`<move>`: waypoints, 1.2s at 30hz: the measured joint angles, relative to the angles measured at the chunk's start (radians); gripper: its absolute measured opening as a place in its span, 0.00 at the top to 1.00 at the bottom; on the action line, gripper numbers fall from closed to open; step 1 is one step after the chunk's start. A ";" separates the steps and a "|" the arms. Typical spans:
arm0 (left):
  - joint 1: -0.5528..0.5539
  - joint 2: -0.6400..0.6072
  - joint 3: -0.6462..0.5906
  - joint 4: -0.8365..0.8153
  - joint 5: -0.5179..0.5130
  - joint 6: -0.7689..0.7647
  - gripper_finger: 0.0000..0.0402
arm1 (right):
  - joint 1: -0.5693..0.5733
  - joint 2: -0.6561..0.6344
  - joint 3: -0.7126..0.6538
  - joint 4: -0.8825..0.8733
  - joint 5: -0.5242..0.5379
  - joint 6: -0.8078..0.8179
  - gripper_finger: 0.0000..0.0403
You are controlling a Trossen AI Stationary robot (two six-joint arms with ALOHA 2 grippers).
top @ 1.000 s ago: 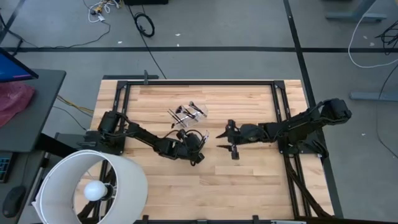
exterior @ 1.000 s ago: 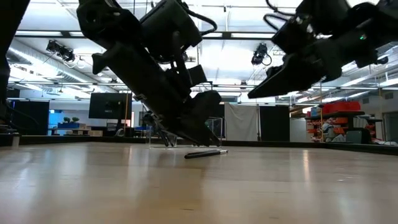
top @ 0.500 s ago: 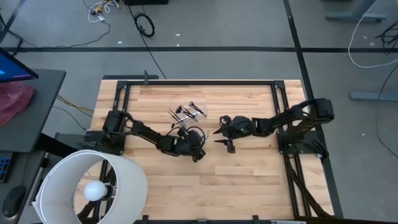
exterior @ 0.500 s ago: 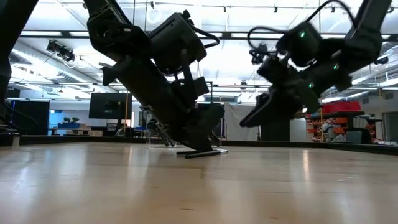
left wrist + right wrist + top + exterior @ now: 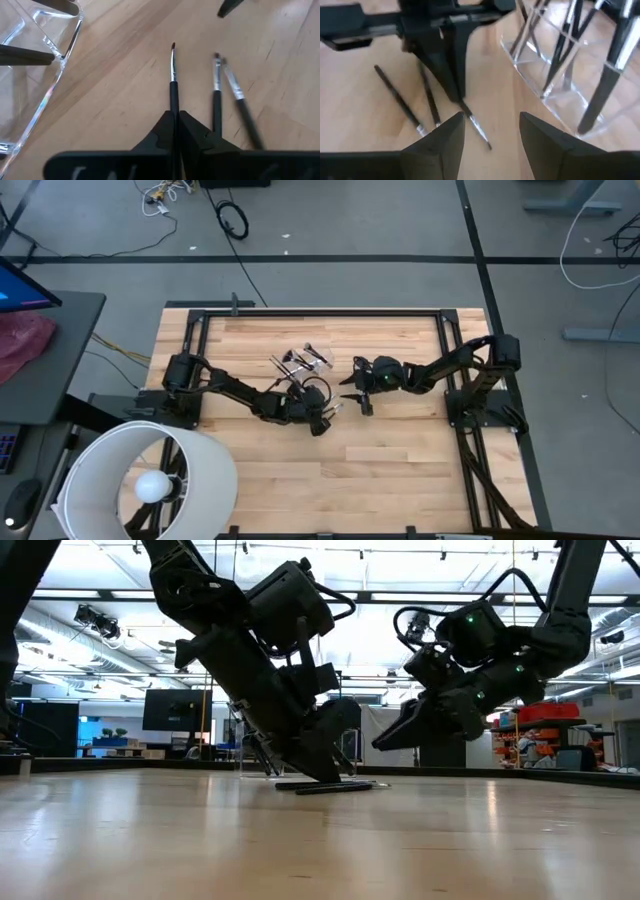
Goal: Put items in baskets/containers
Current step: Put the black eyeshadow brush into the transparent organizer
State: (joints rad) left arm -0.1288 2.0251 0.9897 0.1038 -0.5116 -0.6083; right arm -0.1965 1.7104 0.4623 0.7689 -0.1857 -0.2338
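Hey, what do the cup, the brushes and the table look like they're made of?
The cup looks like clear hard plastic or acrylic: see-through walls, bright glinting edges. The brushes seem to have dark glossy handles, plastic or lacquered wood, with silvery metal-looking ferrules. The left gripper is shut on one. The table looks like pale finished wood: plank seams, grain, soft sheen.

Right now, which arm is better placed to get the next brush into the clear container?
Left. The left gripper is already shut on a thin brush at the table, with the clear container beside it. The right gripper hovers open and empty, facing the same spot.
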 joint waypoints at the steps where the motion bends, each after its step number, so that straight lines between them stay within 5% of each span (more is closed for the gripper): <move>1: 0.002 0.000 0.000 0.000 0.001 0.000 0.97 | -0.009 -0.001 0.002 0.002 -0.025 -0.008 0.52; 5: 0.007 0.001 0.000 0.001 -0.004 0.007 0.96 | -0.046 0.003 0.013 -0.003 -0.161 0.008 0.52; 16: 0.012 0.008 -0.006 0.125 -0.014 0.102 0.96 | -0.094 0.182 0.042 0.073 -0.215 -0.061 0.52; 27: 0.011 0.008 -0.006 0.133 -0.003 0.195 0.95 | -0.166 0.363 0.153 0.108 -0.405 -0.083 0.53; 36: 0.016 0.008 -0.005 0.132 -0.052 0.201 0.93 | -0.206 0.416 0.163 0.117 -0.484 -0.156 0.81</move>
State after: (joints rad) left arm -0.1131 2.0333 0.9848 0.2361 -0.5637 -0.4068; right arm -0.4024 2.1267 0.6254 0.8854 -0.6694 -0.3896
